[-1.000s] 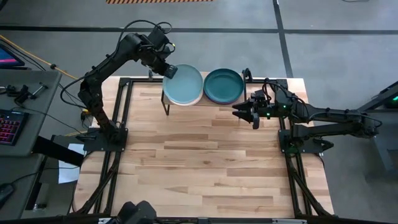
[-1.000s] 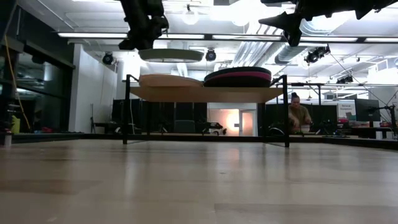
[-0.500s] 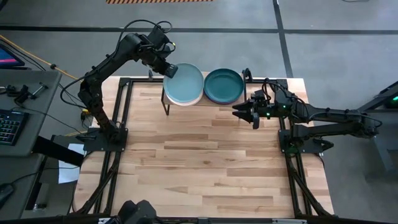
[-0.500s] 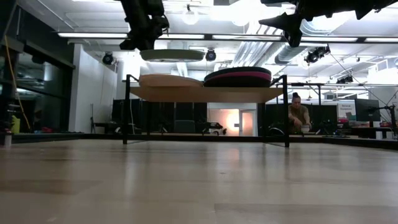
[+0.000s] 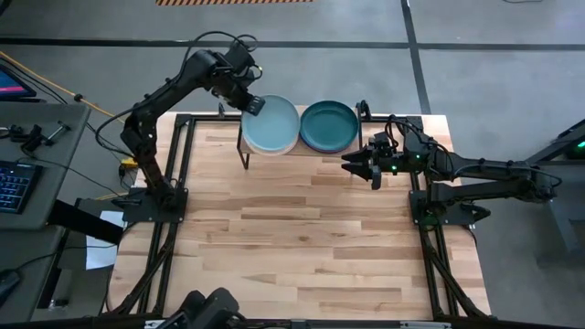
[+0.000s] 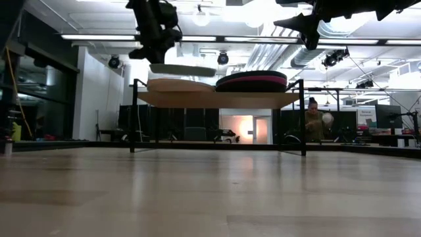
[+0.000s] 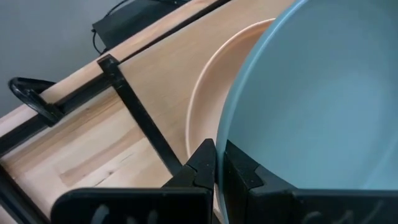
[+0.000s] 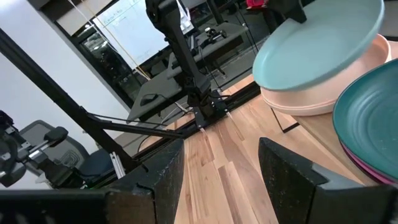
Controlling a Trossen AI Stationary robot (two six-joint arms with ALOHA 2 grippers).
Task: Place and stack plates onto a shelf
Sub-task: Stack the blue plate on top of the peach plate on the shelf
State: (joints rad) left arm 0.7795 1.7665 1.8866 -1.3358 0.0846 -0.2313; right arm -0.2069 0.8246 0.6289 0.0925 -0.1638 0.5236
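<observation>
My left gripper [image 5: 252,105] is shut on the pale blue-green plate [image 5: 271,124], held just above the peach plate [image 6: 172,84] on the left half of the shelf [image 6: 217,99]. The peach plate also shows in the left wrist view [image 7: 208,106]. The dark teal plate [image 5: 328,126] tops a stack on the shelf's right half, with a magenta plate [image 6: 253,79] and a black one under it. The white plate does not show. My right gripper [image 5: 347,164] hangs open and empty, in the air, to the right of the shelf's near edge. My left gripper pinches the pale blue-green plate's rim [image 7: 219,168] between its two fingers, one inside and one outside, at the plate's far left side. The fingers come slanting down from the far left. The plate is tilted, its right side [image 6: 210,72] lower. I cannot tell whether it touches the peach plate.
The shelf stands at the tabletop's far edge on thin black legs [image 6: 303,118]. The butcher-block tabletop [image 5: 302,238] stretches toward the near edge. A desk with a keyboard [image 5: 14,187] is off the table's left. A person [image 6: 316,122] is in the room behind.
My left gripper has gone down toward the shelf and tipped. The pale blue-green plate, level before, now slants with its right side lower, close over the peach plate.
</observation>
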